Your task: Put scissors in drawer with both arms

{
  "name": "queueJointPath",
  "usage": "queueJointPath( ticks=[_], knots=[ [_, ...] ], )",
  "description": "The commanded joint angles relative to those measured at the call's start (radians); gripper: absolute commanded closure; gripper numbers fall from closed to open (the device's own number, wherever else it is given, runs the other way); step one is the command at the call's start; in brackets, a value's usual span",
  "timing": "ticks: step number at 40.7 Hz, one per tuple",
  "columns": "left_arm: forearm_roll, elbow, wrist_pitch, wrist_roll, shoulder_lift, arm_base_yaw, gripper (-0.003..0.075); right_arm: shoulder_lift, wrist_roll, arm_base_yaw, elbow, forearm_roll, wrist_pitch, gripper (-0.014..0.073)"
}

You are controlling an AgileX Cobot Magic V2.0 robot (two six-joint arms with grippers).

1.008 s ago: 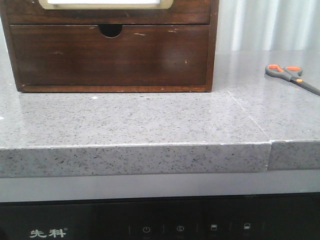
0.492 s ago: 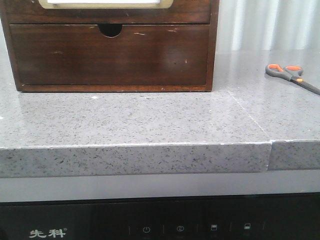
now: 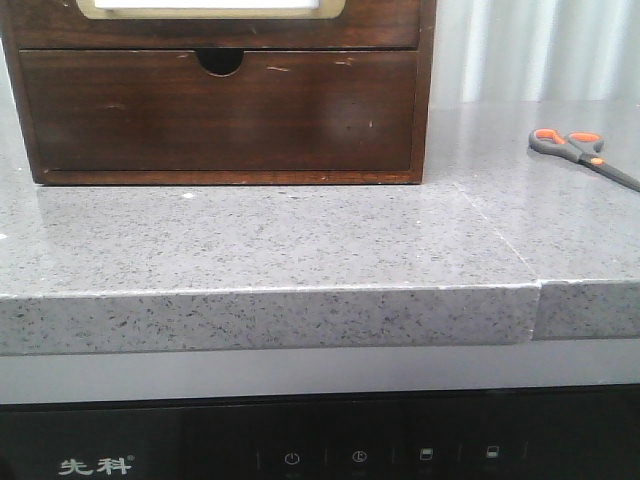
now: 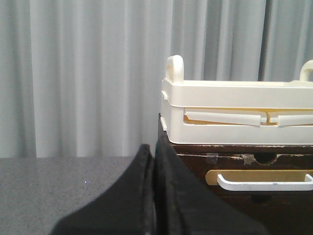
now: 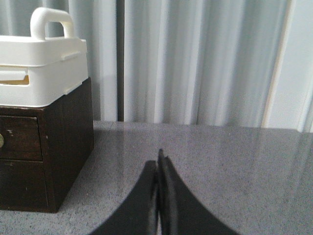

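Note:
The scissors (image 3: 582, 151), grey with orange-lined loops, lie flat on the grey counter at the far right, blades pointing right and towards me. The drawer with the cream panel and gold rim (image 3: 210, 8) is the upper one of the dark wooden cabinet at back left; only its lower edge shows, and it looks closed. It also shows in the left wrist view (image 4: 259, 178) with a white handle. My left gripper (image 4: 152, 147) is shut and empty, level with the cabinet's left corner. My right gripper (image 5: 159, 159) is shut and empty over bare counter to the right of the cabinet. Neither arm shows in the front view.
Below is a plain drawer with a semicircular notch (image 3: 220, 62). A white handled crate (image 4: 234, 112) sits on the cabinet top. A seam (image 3: 540, 300) splits the counter at its front edge. Pale curtains hang behind.

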Motion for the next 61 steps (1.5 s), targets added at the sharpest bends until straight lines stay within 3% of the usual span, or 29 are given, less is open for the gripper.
queueJointPath(
  ticks=[1, 17, 30, 34, 35, 39, 44, 47, 49, 55, 61],
  knots=[
    [-0.006, -0.113, 0.055, -0.004, 0.097, 0.001, 0.0741, 0.09, -0.012, -0.002, -0.089, -0.011, 0.024, 0.0662],
    [-0.008, -0.134, 0.214, -0.004, 0.285, 0.001, 0.0741, 0.307, -0.012, -0.002, -0.106, -0.029, 0.2, 0.0662],
    [-0.008, -0.13, 0.249, -0.004, 0.373, 0.001, 0.0741, 0.417, -0.012, -0.002, -0.064, -0.08, 0.2, 0.0657],
    [-0.008, -0.13, 0.249, -0.004, 0.395, 0.001, 0.0735, 0.436, -0.012, -0.002, -0.064, -0.09, 0.2, 0.0566],
    [-0.006, -0.13, 0.249, -0.004, 0.401, 0.001, 0.0722, 0.438, -0.012, -0.002, -0.064, -0.09, 0.2, 0.0543],
    [0.0, -0.13, 0.254, -0.004, 0.419, 0.001, 0.0608, 0.44, -0.012, -0.002, -0.064, -0.09, 0.199, 0.0299],
    [0.001, -0.13, 0.254, 0.018, 0.448, 0.001, 0.0306, 0.44, -0.012, -0.002, -0.064, -0.093, 0.197, 0.0043],
    [-0.009, -0.13, 0.249, 0.018, 0.471, 0.001, 0.0169, 0.44, -0.012, -0.002, -0.064, -0.093, 0.197, 0.0],
    [-0.035, -0.13, 0.242, 0.018, 0.485, 0.001, 0.0139, 0.44, -0.012, -0.002, -0.064, -0.093, 0.197, 0.0],
    [-0.234, -0.13, 0.202, 0.018, 0.557, 0.001, 0.0136, 0.44, -0.012, -0.002, -0.064, -0.093, 0.197, 0.0],
    [-0.547, -0.13, 0.161, 0.031, 0.657, 0.001, 0.0136, 0.44, -0.012, -0.002, -0.064, -0.093, 0.197, 0.0]
  ],
)
